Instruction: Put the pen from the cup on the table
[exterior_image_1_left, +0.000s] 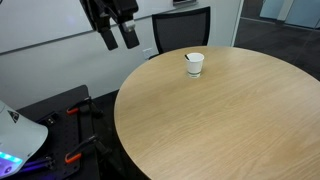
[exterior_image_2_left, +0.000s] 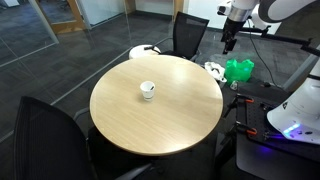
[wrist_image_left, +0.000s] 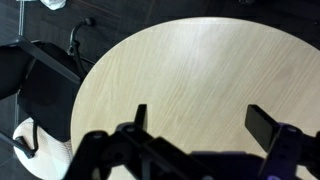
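A small white cup (exterior_image_1_left: 194, 64) stands on the round light-wood table (exterior_image_1_left: 230, 120), toward its far side; in the other exterior view the cup (exterior_image_2_left: 147, 90) sits near the middle of the table (exterior_image_2_left: 160, 115). A short dark tip of the pen (exterior_image_1_left: 189, 57) shows at the cup's rim. My gripper (exterior_image_1_left: 120, 38) hangs open and empty high in the air, off the table's edge and well away from the cup; it also shows in an exterior view (exterior_image_2_left: 229, 42). In the wrist view the open fingers (wrist_image_left: 200, 125) frame bare tabletop (wrist_image_left: 190, 70); the cup is out of that view.
A black office chair (exterior_image_1_left: 180, 30) stands behind the table, also in the wrist view (wrist_image_left: 45, 85). Another black chair (exterior_image_2_left: 45, 135) is at the near side. A green bag (exterior_image_2_left: 239, 70) and cables lie on the floor by the robot base.
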